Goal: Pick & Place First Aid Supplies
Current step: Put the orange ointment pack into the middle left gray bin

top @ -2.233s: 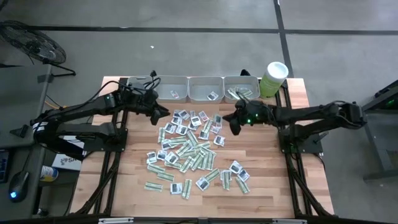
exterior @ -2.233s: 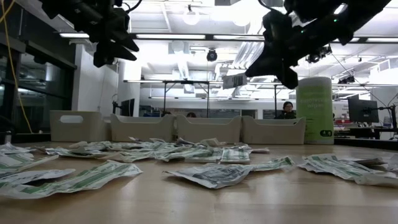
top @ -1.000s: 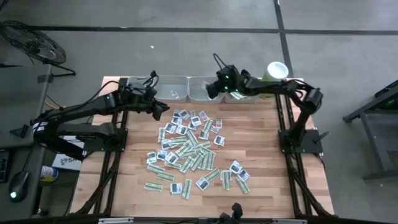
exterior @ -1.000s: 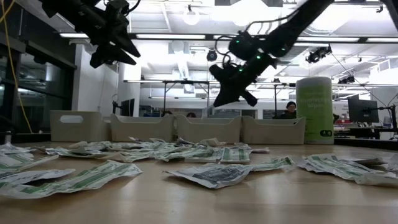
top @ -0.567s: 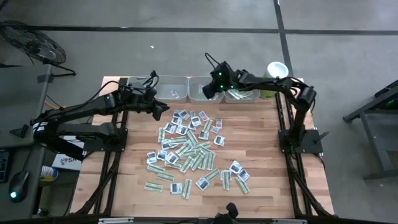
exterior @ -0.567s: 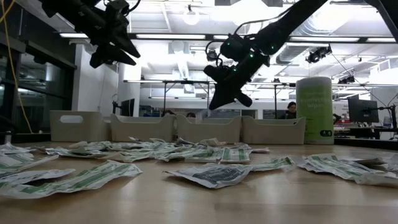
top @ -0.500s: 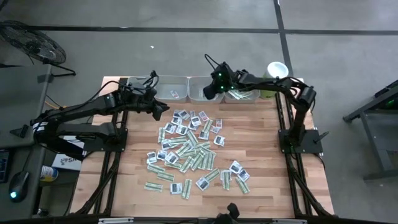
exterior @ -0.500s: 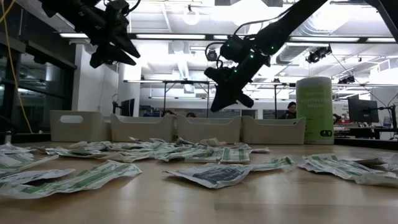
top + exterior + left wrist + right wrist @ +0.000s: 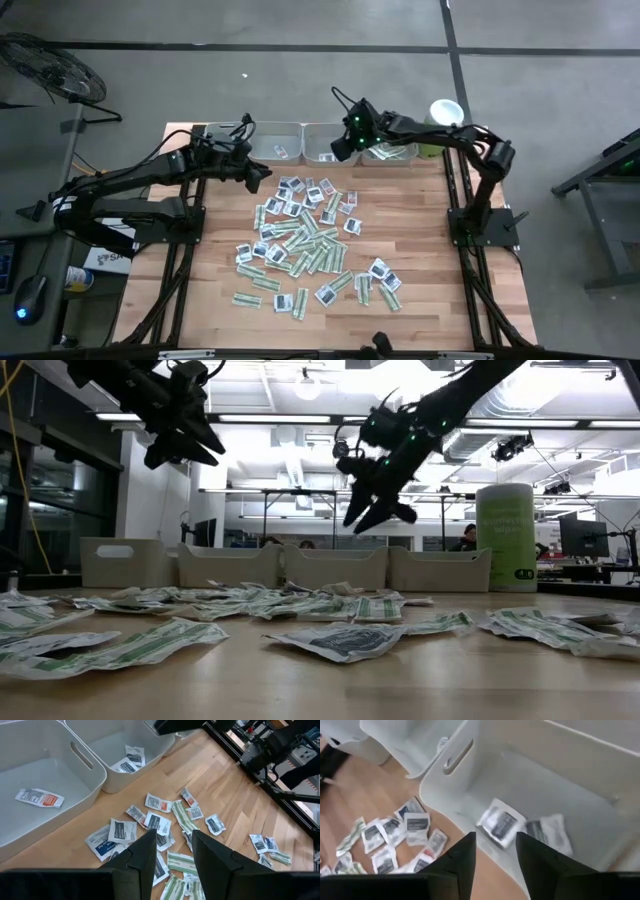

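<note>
Right pincer (image 9: 494, 854): spread, empty, over middle far tray (image 9: 328, 143), apparently for dropping there.
Left pincer (image 9: 171, 851): spread, hovering at pile's far-left.
Sachets (image 9: 305, 235): mostly on worktop (image 9: 430, 245); few in trays.

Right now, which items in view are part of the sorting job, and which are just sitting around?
Part of the job:
- sachets spread over the table
- right hand, open above the middle tray, where two sachets lie
- left hand, open, hovering by the pile

Just there:
- wipes tub
- fan on the floor
</note>
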Available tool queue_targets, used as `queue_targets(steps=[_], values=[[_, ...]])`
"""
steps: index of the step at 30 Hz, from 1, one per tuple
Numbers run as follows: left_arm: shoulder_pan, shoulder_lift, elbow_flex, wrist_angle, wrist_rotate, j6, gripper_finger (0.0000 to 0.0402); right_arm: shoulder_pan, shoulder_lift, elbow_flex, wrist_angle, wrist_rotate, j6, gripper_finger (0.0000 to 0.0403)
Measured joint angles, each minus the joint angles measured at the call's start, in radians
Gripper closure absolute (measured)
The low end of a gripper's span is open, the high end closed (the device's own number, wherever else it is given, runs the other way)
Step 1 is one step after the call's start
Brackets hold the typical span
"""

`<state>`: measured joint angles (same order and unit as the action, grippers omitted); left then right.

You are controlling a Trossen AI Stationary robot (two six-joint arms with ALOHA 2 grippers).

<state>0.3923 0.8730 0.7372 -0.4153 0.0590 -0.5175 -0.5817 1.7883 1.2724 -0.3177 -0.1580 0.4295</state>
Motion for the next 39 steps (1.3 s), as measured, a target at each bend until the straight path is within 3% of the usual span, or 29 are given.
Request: queue_targets(steps=[10,15,25,34,39], values=[[0.000,0.000,0.000,-0.036,0.123,0.156,0.0277,0.076,-0.187,0.001,-0.351,0.129,0.063,0.0269],[0.000,0.000,0.000,-0.085,0.162,0.218,0.0277,0.191,-0.195,-0.002,-0.468,0.181,-0.057,0.0269],[0.000,0.000,0.000,-0.089,0.195,0.304,0.0277,0.351,-0.172,-0.088,-0.386,0.298,-0.288,0.0269],[0.000,0.000,0.000,-0.091,0.195,0.304,0.0277,0.329,-0.171,-0.248,-0.186,0.154,-0.401,0.0269],[0.000,0.000,0.000,-0.110,0.195,0.282,0.0277,0.307,-0.171,-0.314,-0.077,0.139,-0.477,0.0269]])
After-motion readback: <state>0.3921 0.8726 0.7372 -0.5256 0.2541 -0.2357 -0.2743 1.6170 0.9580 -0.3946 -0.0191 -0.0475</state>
